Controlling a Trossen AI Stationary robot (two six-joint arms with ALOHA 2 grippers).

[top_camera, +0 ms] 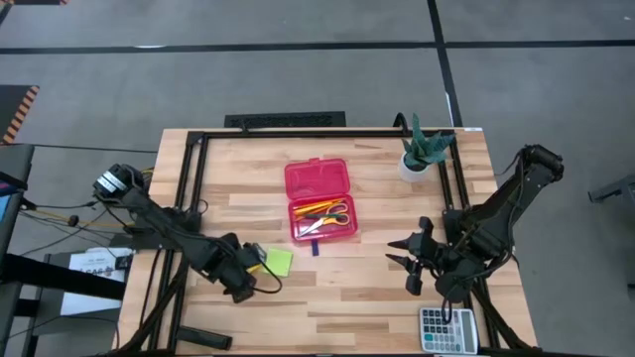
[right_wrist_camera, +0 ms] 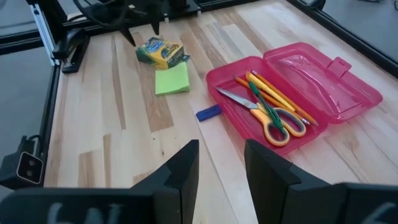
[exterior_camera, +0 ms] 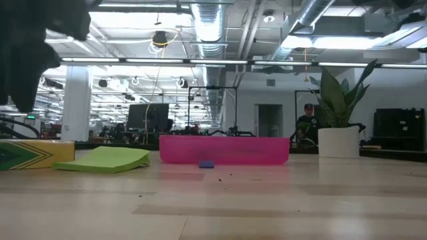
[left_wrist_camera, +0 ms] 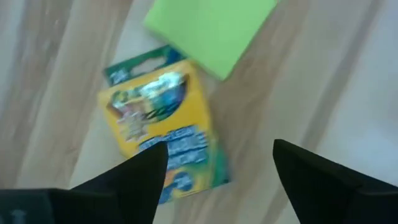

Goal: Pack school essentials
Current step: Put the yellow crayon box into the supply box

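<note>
Left gripper (left_wrist_camera: 214, 163): jaws open, empty, above crayon box (left_wrist_camera: 163, 127), frame centre.
Right gripper (right_wrist_camera: 221, 163): jaws parted, empty.

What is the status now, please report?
Left claw open above crayon box, nothing held. Right claw open, waiting near calculator. Scissors already in pink case; eraser and sticky-note pad still outside. Nothing in the way.

Even overhead light; bench (top_camera: 377, 288) bright, shadows soft and short. Low view: ceiling strip lights blown out, near bench surface out of focus, dark blurred arm mass at upper left. Left wrist view: strong motion blur over crayon box (left_wrist_camera: 163, 127) and sticky-note pad (left_wrist_camera: 211, 25). Right wrist view sharp; glare on pink case (right_wrist_camera: 323, 74) lid.
</note>
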